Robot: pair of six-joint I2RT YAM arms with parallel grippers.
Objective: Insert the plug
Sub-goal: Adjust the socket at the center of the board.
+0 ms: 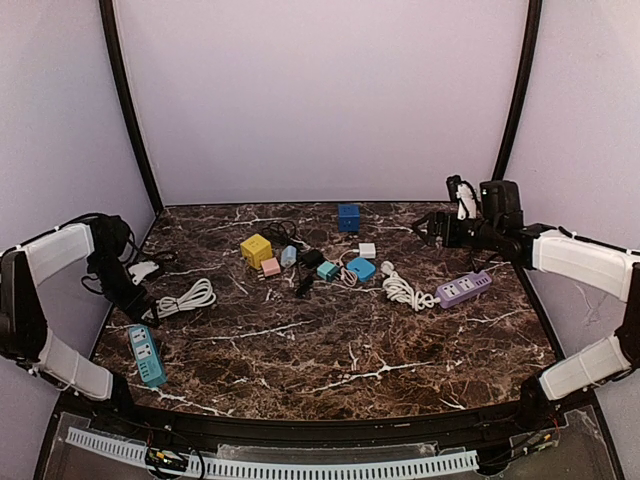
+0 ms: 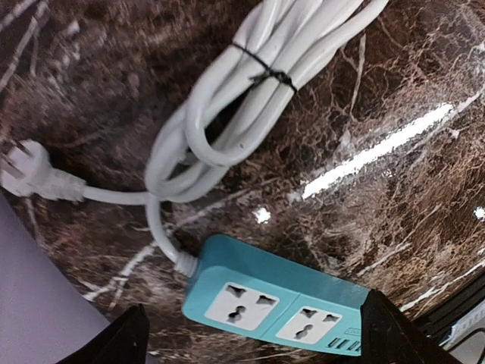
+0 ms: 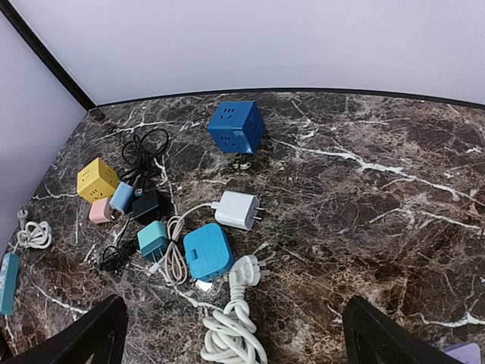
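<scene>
A teal power strip (image 2: 276,297) with two white sockets lies face up on the marble table at the near left (image 1: 146,355). Its white cord is tied in a coil (image 2: 250,91), and its white plug (image 2: 30,174) lies loose near the left wall. My left gripper (image 2: 258,341) is open and empty, hovering just above the strip, one finger on each side. My right gripper (image 3: 235,337) is open and empty, held high at the far right (image 1: 428,228). Below it lie a white three-pin plug (image 3: 248,269) with its coiled cord and a purple power strip (image 1: 465,289).
A cluster at table centre holds a white charger (image 3: 237,209), a blue adapter (image 3: 207,252), a small teal charger (image 3: 152,240), black, light-blue and pink chargers, a yellow cube (image 3: 97,179) and a blue cube socket (image 3: 236,127). Walls enclose the table.
</scene>
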